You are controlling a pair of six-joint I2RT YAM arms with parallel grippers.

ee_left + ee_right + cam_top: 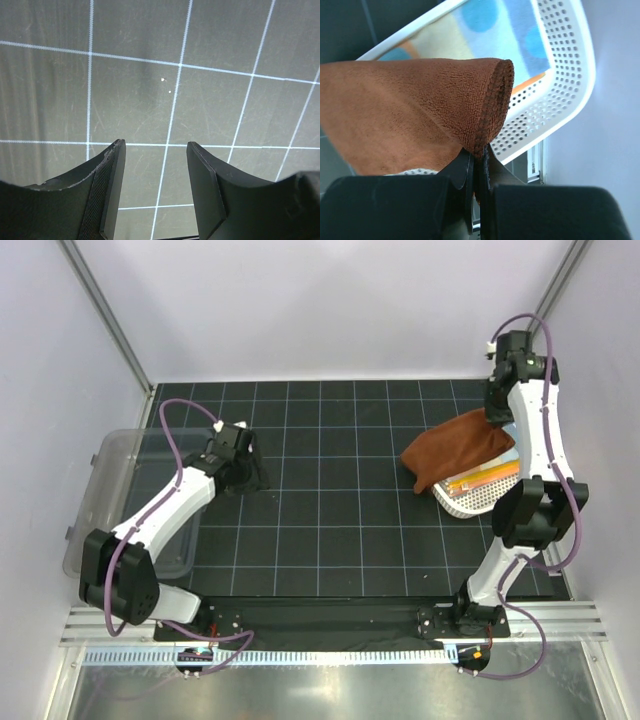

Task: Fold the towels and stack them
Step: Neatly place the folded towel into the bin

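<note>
While the left end effector (pixel 155 150) hangs open and empty by the clear bin (pixel 115 490) at the tabletop's (pixel 330 540) left edge, bare grid spreads mid-table. Farther, at the right edge, the right end effector (pixel 479 156) pinches the rust-brown towel (pixel 405 105) by its hem above the white basket (pixel 565 100), which holds a light blue towel (pixel 495 35).

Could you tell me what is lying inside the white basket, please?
A light blue dotted cloth and an orange strip show; the brown towel, held by the right gripper, hides the rest.
</note>
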